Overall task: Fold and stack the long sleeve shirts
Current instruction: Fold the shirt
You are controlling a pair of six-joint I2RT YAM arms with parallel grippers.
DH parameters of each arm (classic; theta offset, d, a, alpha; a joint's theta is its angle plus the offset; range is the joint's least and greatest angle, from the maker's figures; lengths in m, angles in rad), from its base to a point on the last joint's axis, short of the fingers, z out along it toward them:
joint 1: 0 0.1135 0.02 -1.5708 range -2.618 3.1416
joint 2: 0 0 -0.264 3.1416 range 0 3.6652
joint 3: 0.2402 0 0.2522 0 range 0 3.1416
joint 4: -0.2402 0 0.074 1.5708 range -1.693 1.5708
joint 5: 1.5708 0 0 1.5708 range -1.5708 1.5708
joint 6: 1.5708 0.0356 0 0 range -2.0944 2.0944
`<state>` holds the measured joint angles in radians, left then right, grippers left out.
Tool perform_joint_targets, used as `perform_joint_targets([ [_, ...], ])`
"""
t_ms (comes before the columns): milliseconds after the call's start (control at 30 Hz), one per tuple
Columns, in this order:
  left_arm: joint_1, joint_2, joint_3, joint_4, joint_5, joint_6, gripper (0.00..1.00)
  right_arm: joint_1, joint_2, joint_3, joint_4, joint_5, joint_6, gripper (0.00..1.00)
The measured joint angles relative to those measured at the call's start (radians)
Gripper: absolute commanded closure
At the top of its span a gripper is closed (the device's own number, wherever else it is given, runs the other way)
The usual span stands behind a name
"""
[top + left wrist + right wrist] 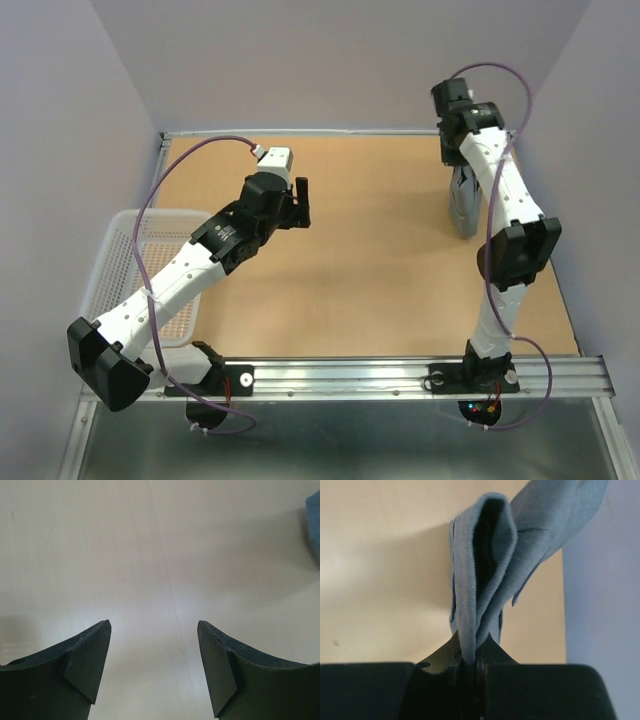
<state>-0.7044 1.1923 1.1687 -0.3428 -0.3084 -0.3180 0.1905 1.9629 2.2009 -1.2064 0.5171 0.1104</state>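
The grey long sleeve shirt (464,208) hangs bunched in folds from my right gripper (461,168) at the far right of the table, close to the right wall. In the right wrist view, folded grey cloth (485,565) runs down into the right gripper (472,656), whose jaws are shut on it. My left gripper (300,201) hovers over the bare wooden table at the back left, apart from the shirt. Its fingers (90,655) stand wide open with nothing between them. A corner of the shirt (314,517) shows at the left wrist view's right edge.
A white mesh basket (122,258) sits off the table's left edge, under the left arm. Purple walls close in the back and both sides; the right one (602,605) is close to the shirt. A metal rail (350,378) runs along the near edge.
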Motion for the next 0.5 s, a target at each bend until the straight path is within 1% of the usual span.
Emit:
perform_joint_targets([
  [67, 0.002, 0.002, 0.000, -0.011, 0.011, 0.001, 0.18, 0.050, 0.041, -0.053, -0.022, 0.076, -0.003, 0.99],
  [167, 0.006, 0.002, -0.005, -0.014, 0.021, 0.000, 0.18, 0.158, 0.151, -0.113, -0.035, 0.160, 0.010, 0.99],
  [233, 0.009, 0.002, -0.013, -0.014, 0.022, -0.002, 0.19, 0.257, 0.280, -0.124, -0.051, 0.210, 0.046, 0.99],
  [333, 0.016, 0.001, -0.026, -0.019, 0.025, -0.007, 0.18, 0.390, 0.436, -0.122, -0.063, 0.230, 0.092, 0.99],
  [433, 0.021, -0.009, -0.042, -0.022, 0.026, -0.017, 0.18, 0.500, 0.528, -0.106, -0.100, 0.240, 0.113, 0.97],
  [500, 0.026, -0.019, -0.050, -0.025, 0.027, -0.023, 0.19, 0.555, 0.547, -0.079, -0.127, 0.246, 0.124, 0.96],
])
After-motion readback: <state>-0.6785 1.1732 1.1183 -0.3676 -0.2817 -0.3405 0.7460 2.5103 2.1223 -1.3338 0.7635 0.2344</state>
